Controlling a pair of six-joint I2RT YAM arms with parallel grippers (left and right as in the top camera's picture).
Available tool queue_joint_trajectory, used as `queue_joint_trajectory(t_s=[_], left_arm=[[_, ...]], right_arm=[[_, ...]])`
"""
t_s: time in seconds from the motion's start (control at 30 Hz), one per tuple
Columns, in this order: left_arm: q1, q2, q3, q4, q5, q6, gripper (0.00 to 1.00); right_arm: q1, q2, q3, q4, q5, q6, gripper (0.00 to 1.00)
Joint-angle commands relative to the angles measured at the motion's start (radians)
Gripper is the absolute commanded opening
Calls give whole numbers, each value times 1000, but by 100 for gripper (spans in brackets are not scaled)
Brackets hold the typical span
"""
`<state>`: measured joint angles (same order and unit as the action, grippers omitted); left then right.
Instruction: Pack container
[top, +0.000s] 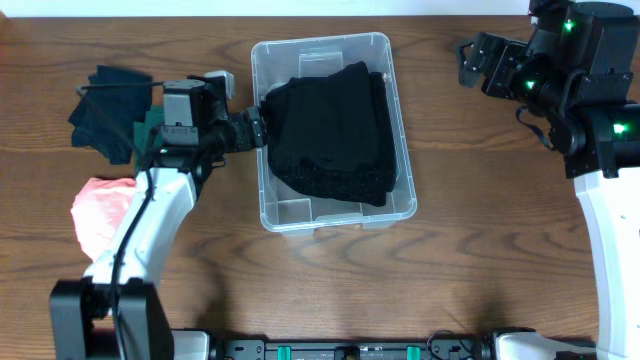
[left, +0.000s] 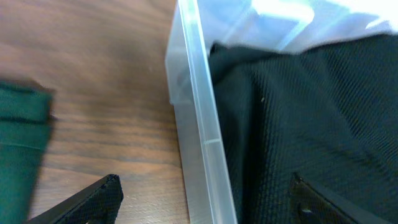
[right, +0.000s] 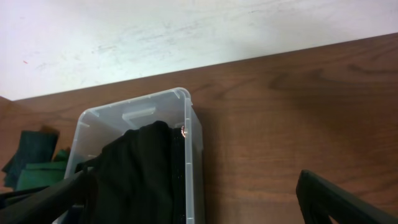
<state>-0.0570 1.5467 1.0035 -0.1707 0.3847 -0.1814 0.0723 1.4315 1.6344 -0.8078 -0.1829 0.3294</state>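
The clear container (top: 340, 222) stands mid-table with a folded black garment (top: 335, 135) filling most of it. My left gripper (top: 255, 128) is at its left wall, open. In the left wrist view the left gripper (left: 205, 205) straddles the container's rim (left: 202, 124): one finger (left: 93, 202) hangs over the table outside, the other over the black garment (left: 298, 112) inside. Neither finger touches the rim. My right gripper (top: 472, 62) hovers open at the far right, holding nothing. In its own view the right gripper (right: 199, 211) looks at the container (right: 189, 124) and the black garment (right: 137, 174).
Left of the container lie a dark garment (top: 105, 110), a green garment (top: 150, 130) and a pink garment (top: 100, 210) nearer the front. The green garment (left: 22, 130) lies close beside my left gripper. A white wall (right: 186, 31) runs behind the table's far edge.
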Motion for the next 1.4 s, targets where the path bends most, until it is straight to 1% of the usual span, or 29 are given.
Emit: queue_joint_trajectory(t_s=[0.0,0.17,0.3,0.37,0.5,0.63,0.7,0.77,0.93,0.97,1.0,1.2,1.37], left_arm=[[-1,26,14,13,53,3,81],[-9,51,14,13,54,4,64],[-35,51,14,24,53,4,45],[-53,51,14,24,53,5,40],[-84,53,14,10,47,22,39],[-100,54,14,-33,-53,30,38],[-100,55,14,-45,-69,31,36],[-100,55,14,-45,-68,35,33],[-121,55,14,-49,-61,154,19],[-129,55,14,-49,-61,168,19],[-138,55,14,-49,-61,174,13],[-216,55,14,-48,-61,190,9],[-283,55,14,-49,-63,187,10]], right_arm=[[-7,-5,2,-1,2,7,99],[-7,-5,2,-1,2,7,99],[-7,-5,2,-1,2,7,99],[-7,-5,2,-1,2,7,99],[-7,-5,2,-1,2,7,99],[-7,-5,2,-1,2,7,99],[-7,-5,2,-1,2,7,99],[-7,-5,2,-1,2,7,99],[-7,-5,2,-1,2,7,99],[-7,-5,2,-1,2,7,99],[-7,-5,2,-1,2,7,99],[-7,-5,2,-1,2,7,99],[-7,-5,2,-1,2,7,99]])
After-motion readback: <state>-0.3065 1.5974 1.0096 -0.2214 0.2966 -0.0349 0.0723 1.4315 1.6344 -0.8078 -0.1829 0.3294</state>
